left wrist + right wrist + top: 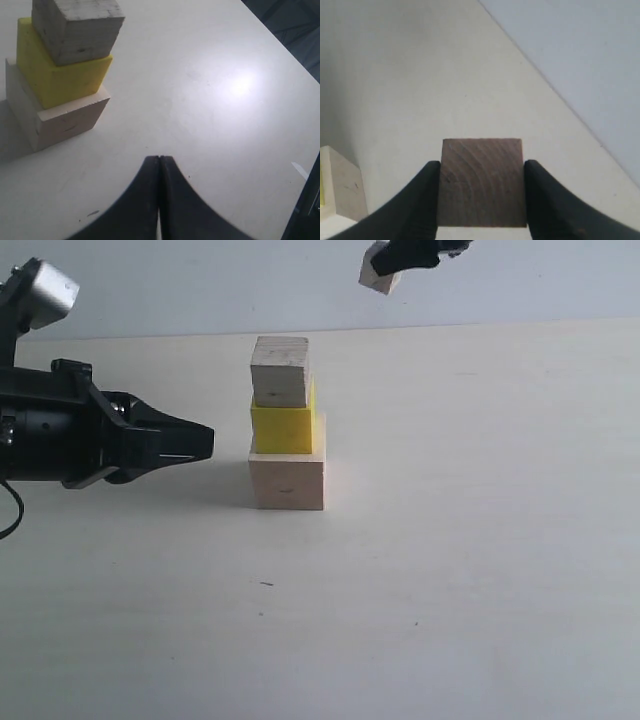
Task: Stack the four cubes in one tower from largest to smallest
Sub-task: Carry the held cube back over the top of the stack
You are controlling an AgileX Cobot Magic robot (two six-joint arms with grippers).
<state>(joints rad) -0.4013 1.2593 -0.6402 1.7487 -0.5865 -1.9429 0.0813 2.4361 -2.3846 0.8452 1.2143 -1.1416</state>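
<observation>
the right fingers pinch the smallest cube by two opposite faces. they hold it high in the air, above and to the right of the stack in the exterior view, where it looks tilted. the left fingers are pressed together on nothing and hover near the stack's left side, apart from it. on the table the large cube carries the yellow cube, which carries the medium cube, set a little off-centre and twisted. that top face is a small target. a tilted or off-centre release could let the smallest cube slide off. pressing down hard or brushing sideways could shove the medium cube over, and a stray move by the left arm could knock the stack.
</observation>
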